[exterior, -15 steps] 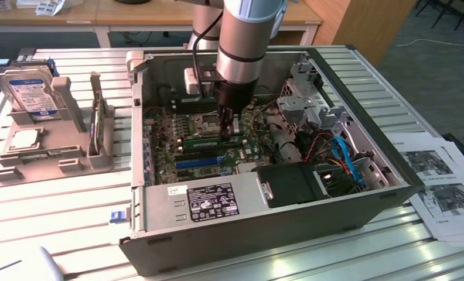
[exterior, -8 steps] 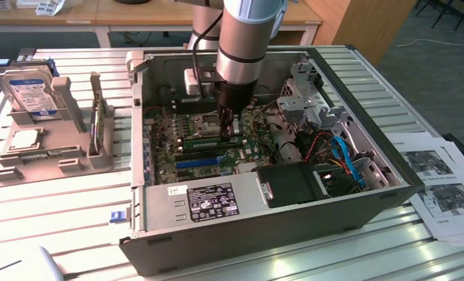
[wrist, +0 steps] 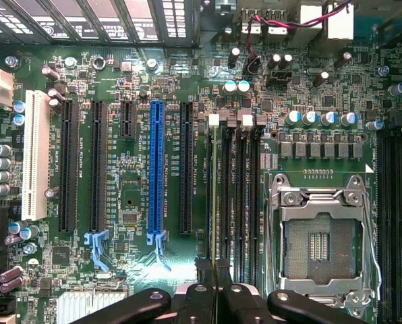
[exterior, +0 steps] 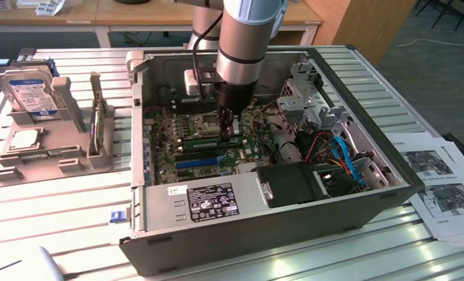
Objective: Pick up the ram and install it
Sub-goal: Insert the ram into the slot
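I have the gripper (exterior: 229, 130) down inside the open computer case (exterior: 294, 234), over the middle of the motherboard (exterior: 163, 161). It is pinched narrow on the ram (exterior: 204, 142), which shows in the exterior view as a green stick lying level under the fingertips, running out toward that view's left.

From the wrist view, the gripper (wrist: 215, 283) has its fingers close together on either side of the ram (wrist: 215, 202). I see the ram edge-on as a thin line, running in line with the bank of black memory slots (wrist: 238, 196). That bank lies between the CPU socket (wrist: 320, 236) and the blue expansion slot (wrist: 156, 172). I cannot tell whether the stick is already seated in a slot or sits just above it.

The case stands on the slatted surface (exterior: 60, 216), with its power supply (exterior: 208, 202) along the near wall. Toward the surface's edge on the exterior view's left, a hard drive (exterior: 31, 93) stands upright in a grey holder (exterior: 40, 155). Printed sheets (exterior: 443, 187) lie just beside the case on the exterior view's right.
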`<state>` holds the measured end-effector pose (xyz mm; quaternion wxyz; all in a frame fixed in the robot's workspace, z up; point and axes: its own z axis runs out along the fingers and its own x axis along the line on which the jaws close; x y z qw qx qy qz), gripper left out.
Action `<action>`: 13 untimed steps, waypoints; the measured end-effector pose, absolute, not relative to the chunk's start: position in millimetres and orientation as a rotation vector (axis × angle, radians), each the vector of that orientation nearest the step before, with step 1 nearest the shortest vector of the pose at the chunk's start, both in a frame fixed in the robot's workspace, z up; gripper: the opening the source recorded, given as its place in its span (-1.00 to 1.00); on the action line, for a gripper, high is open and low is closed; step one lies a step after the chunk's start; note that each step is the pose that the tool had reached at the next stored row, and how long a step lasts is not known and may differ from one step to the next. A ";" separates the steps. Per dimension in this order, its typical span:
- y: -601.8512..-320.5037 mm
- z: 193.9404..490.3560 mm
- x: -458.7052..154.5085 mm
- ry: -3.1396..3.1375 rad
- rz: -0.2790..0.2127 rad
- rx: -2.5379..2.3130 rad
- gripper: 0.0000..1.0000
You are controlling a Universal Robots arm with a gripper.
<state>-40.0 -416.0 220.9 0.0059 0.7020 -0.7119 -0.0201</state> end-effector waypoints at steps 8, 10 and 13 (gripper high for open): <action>-416.0 220.9 -40.0 -2.228 -0.063 2.197 -0.76; -416.0 220.9 -40.0 -2.228 -0.063 2.197 -0.76; -416.0 220.9 -40.0 -2.228 -0.063 2.197 -0.64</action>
